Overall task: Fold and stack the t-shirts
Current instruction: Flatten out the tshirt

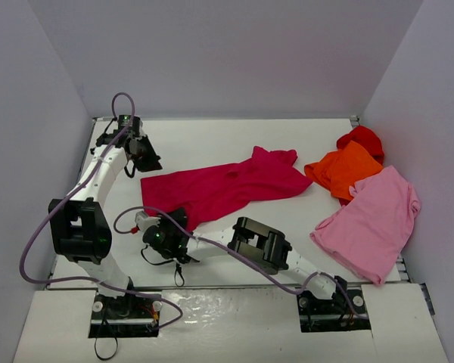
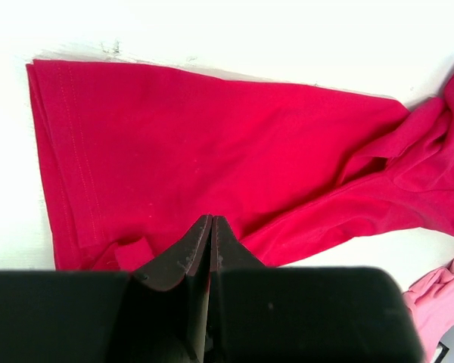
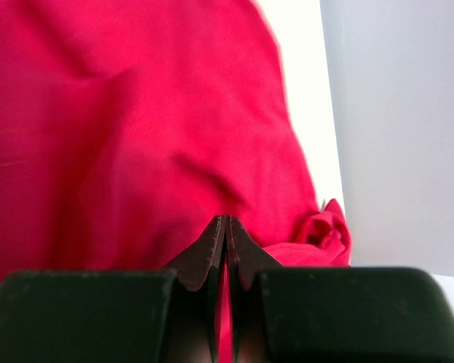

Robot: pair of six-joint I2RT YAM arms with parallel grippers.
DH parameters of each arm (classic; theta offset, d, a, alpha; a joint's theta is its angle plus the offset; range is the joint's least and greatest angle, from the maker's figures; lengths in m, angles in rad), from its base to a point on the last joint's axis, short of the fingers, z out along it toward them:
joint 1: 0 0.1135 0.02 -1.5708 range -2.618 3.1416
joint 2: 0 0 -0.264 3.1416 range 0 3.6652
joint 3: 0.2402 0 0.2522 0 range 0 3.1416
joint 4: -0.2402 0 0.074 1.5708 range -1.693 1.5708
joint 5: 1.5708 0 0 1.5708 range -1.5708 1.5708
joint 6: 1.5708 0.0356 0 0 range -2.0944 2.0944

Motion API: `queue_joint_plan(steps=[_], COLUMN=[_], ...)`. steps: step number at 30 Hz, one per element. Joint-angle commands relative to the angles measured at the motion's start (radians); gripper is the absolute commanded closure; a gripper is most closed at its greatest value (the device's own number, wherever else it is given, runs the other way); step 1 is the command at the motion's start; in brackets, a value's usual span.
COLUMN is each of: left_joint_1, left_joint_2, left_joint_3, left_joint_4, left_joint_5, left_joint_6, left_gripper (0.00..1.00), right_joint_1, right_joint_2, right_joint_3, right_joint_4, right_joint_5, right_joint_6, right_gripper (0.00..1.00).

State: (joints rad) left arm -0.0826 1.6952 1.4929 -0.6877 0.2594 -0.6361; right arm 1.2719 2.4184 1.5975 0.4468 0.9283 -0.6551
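Observation:
The large crimson t-shirt (image 1: 234, 185) lies spread across the middle of the table, with its hem to the left. My left gripper (image 1: 146, 165) is at the far left corner of the hem, shut and empty, above the cloth (image 2: 212, 136). At the near left edge of the same shirt, my right gripper (image 1: 178, 221) is also shut. In the right wrist view, red cloth (image 3: 136, 113) shows between its closed jaws (image 3: 225, 219). The orange t-shirt (image 1: 344, 168), the bright red one (image 1: 363, 138) and the light pink one (image 1: 374, 215) lie bunched at the right.
Grey walls enclose the table on the left, back and right. The pink shirt hangs partly over the right table edge (image 1: 401, 261). The right arm's forearm (image 1: 261, 243) stretches leftward along the near edge, in front of the crimson shirt. Bare white table (image 1: 212, 140) lies behind the shirt.

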Motion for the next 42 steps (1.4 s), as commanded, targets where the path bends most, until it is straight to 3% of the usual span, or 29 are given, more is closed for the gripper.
queue_joint_plan(steps=[1,12,14,15,18,22,31,42], left_joint_1=[0.009,0.009,0.01,0.01,0.01,0.012,0.014,0.014], left_joint_2=[-0.029,-0.042,-0.042,-0.043,-0.048,-0.049,-0.051,-0.05], left_joint_3=[0.018,0.024,0.026,0.026,0.026,0.026,0.02,0.018], left_joint_4=[0.045,0.043,0.042,0.043,0.043,0.043,0.048,0.053], left_joint_5=[0.028,0.05,0.053,0.056,0.057,0.058,0.072,0.065], left_joint_6=[-0.007,-0.004,-0.004,-0.004,-0.002,-0.002,-0.007,-0.004], left_gripper=[1.0,1.0,1.0,1.0,1.0,1.0,1.0,1.0], right_joint_1=[-0.066,-0.235,-0.235,-0.232,-0.228,-0.221,-0.184,-0.165], right_joint_2=[-0.225,-0.227,-0.222,-0.224,-0.23,-0.245,-0.291,-0.226], right_joint_3=[0.044,0.198,0.216,0.216,0.209,0.174,-0.011,0.029], right_joint_4=[0.048,-0.093,-0.134,-0.154,-0.212,-0.305,-0.313,-0.289], right_joint_5=[-0.041,-0.191,-0.222,-0.255,-0.322,-0.4,-0.408,-0.429], right_joint_6=[0.028,0.165,0.223,0.246,0.33,0.442,0.497,0.482], right_gripper=[1.0,1.0,0.96,0.83,0.67,0.59,0.57,0.58])
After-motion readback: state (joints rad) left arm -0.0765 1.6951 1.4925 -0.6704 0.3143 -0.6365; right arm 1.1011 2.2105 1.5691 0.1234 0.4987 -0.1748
